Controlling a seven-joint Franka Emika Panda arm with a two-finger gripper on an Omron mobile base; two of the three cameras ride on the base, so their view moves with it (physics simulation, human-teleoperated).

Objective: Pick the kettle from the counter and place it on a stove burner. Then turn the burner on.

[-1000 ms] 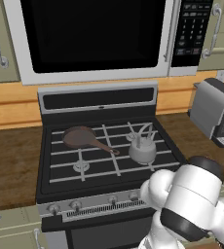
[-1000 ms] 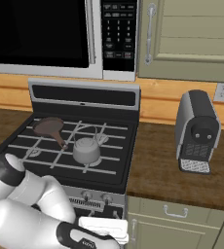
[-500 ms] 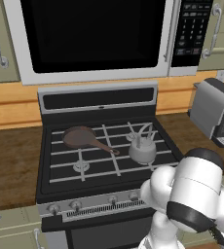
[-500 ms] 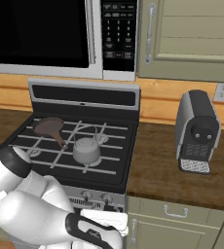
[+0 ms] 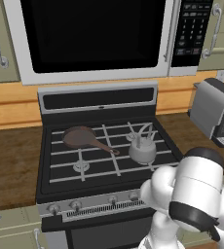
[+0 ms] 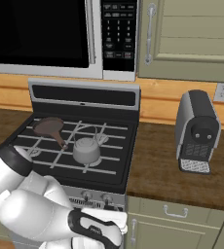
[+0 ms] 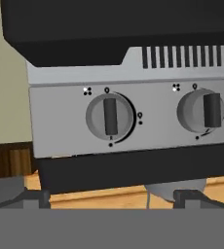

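Kettle [image 5: 142, 148] sits on the front right stove burner, squat and silvery, its thin arched handle upright; from the right base view we see it [image 6: 87, 150] on the same grate, nearer the middle of that picture; the burner beneath it is hidden by its body. Going left to right in the left base view: the counter [image 5: 11, 165] runs dark brown on the left, cut off at the edge; next the brown frying pan [image 5: 80, 137] lies on the rear left grate, its handle pointing toward the kettle without touching it; the bare front left stove burner [image 5: 81, 167] shows pale under the light grey bars; further right a grey coffee machine [image 5: 216, 112] stands on the counter, partly cut by the frame. Our white arm covers the stove's lower right corner, hiding some of the small knobs there. In the hand view two knobs face us on the silver panel, the left knob [image 7: 109, 116] whole with its bar upright, the right knob [image 7: 204, 110] close to the edge; the gripper's fingers [image 7: 32, 197] peep up at the bottom, spread wide apart with nothing between them; their tips are hard to make out.
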